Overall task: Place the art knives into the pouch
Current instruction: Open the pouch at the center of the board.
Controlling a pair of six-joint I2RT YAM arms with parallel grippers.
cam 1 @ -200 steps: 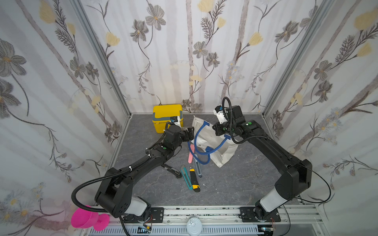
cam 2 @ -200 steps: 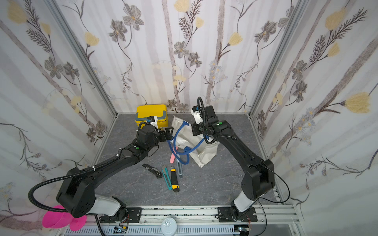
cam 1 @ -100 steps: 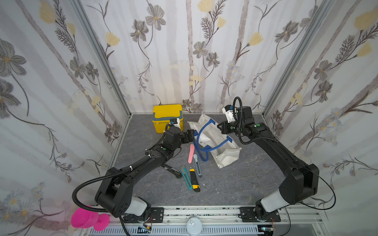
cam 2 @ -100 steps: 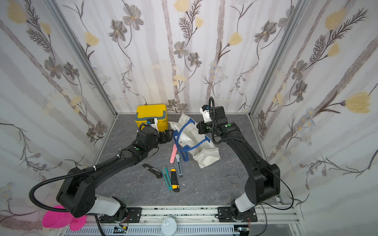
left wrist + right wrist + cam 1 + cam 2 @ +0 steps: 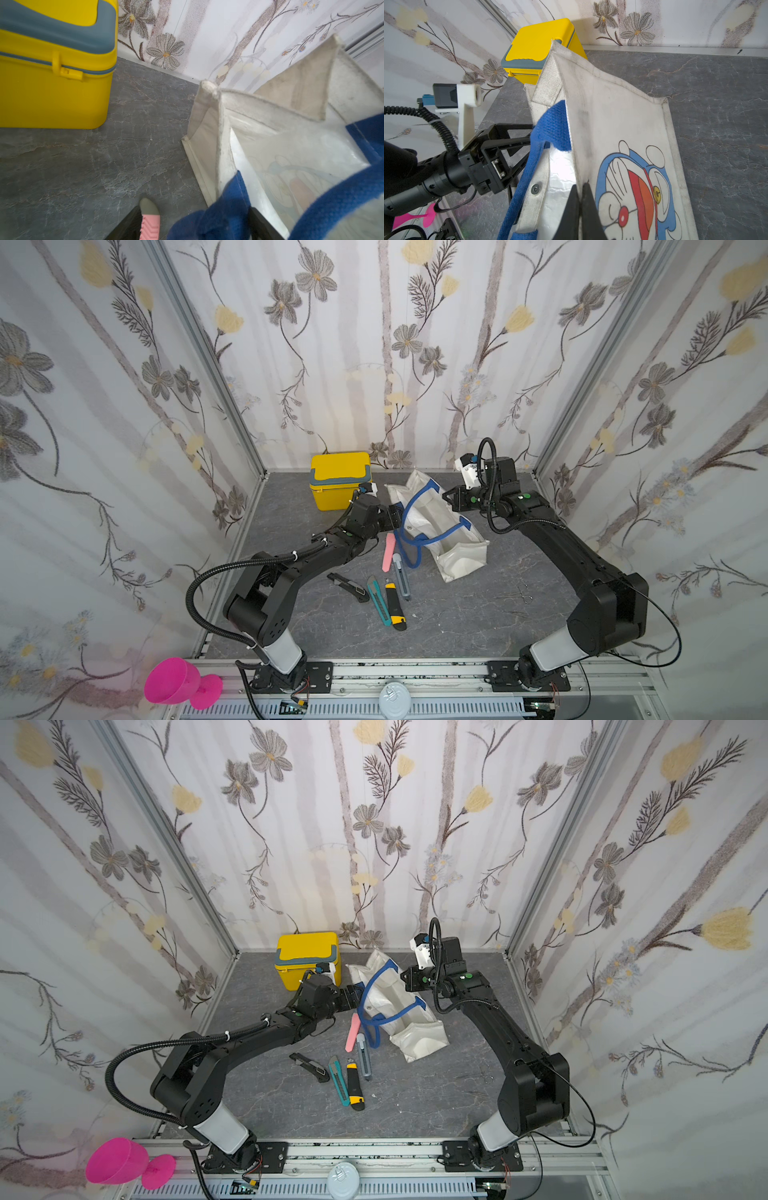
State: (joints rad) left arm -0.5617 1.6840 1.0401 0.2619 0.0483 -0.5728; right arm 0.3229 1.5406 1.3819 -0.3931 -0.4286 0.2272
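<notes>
The pouch is a white canvas bag with blue handles, lying on the grey floor with its mouth spread wide. My right gripper is shut on its far wall, the one with the cartoon print. At the near rim my left gripper stands open, its jaws astride the blue handle. Several art knives lie on the floor in front of the pouch. The pink one lies just beside the left gripper; a grey one is next to it.
A yellow box with a grey handle stands at the back wall, left of the pouch. Teal, yellow-black and black knives lie nearer the front. Thin metal forceps lie at the right. A pink goblet sits outside the front rail.
My right gripper has drawn the pouch's far wall to the right, spreading the mouth wide. The left gripper has edged in onto the near rim and its jaws have narrowed a little.
</notes>
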